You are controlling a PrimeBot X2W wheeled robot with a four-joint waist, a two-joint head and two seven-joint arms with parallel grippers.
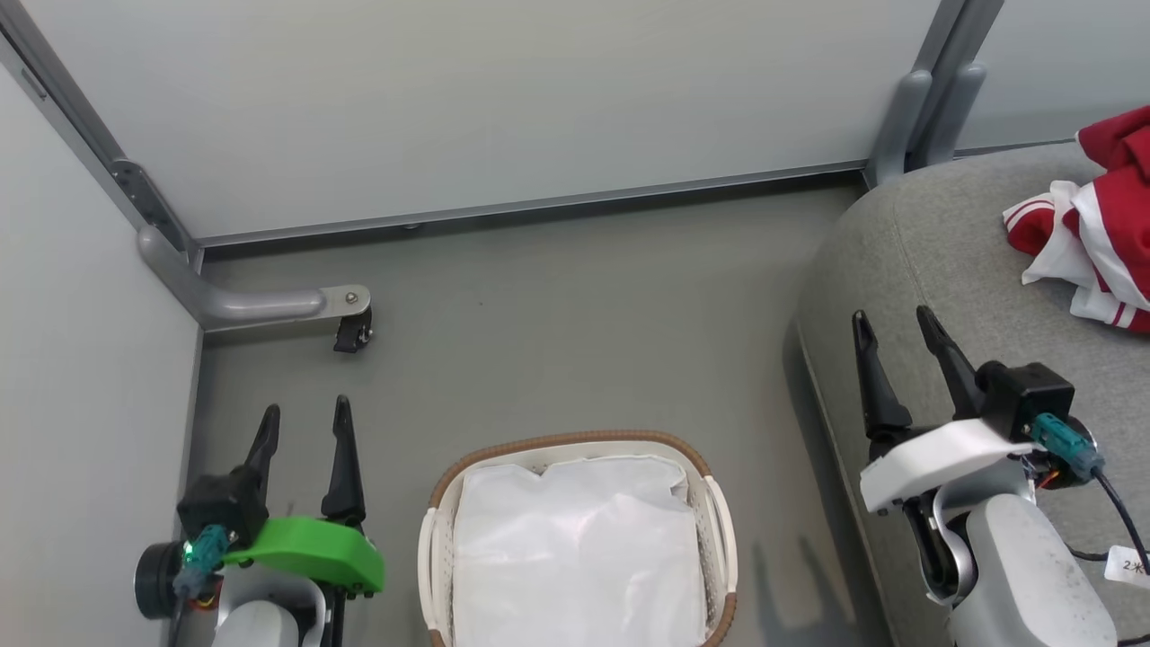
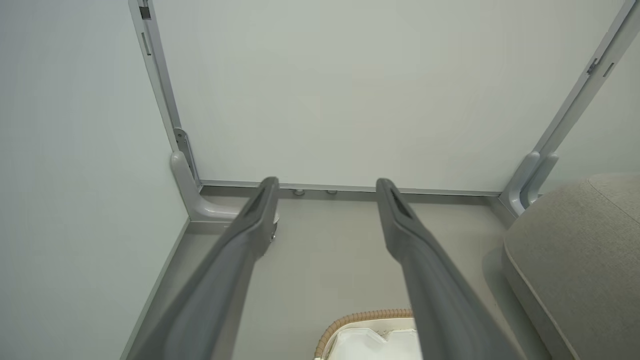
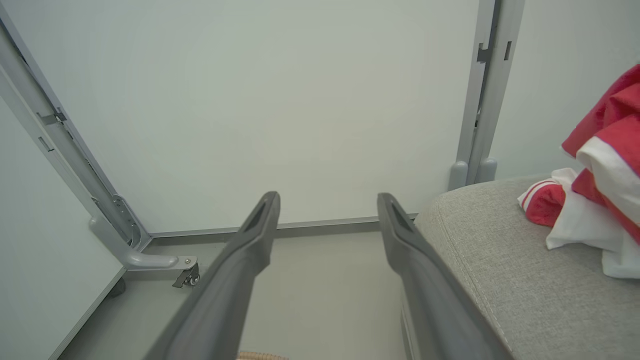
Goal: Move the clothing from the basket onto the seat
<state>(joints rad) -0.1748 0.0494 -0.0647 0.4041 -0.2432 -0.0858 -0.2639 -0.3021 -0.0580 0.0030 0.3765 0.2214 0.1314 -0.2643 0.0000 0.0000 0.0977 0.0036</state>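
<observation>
The basket [image 1: 449, 476] stands on the floor at the bottom centre, with only its white liner [image 1: 575, 548] inside. Red clothing with white stripes and trim [image 1: 1101, 225] lies on the grey seat [image 1: 934, 234] at the right edge. My left gripper [image 1: 305, 422] is open and empty, left of the basket. My right gripper [image 1: 891, 328] is open and empty over the seat's front edge, left of the clothing. The right wrist view has the clothing [image 3: 600, 165] on the seat [image 3: 500, 260]; the left wrist view has the basket rim [image 2: 360, 317] and the seat [image 2: 575, 250].
Pale partition walls close the corner behind and to the left. A grey bracket foot with a castor [image 1: 346, 310] sits on the floor at the left wall. Grey posts [image 1: 925, 108] stand behind the seat. Grey floor [image 1: 584, 341] lies open between basket and wall.
</observation>
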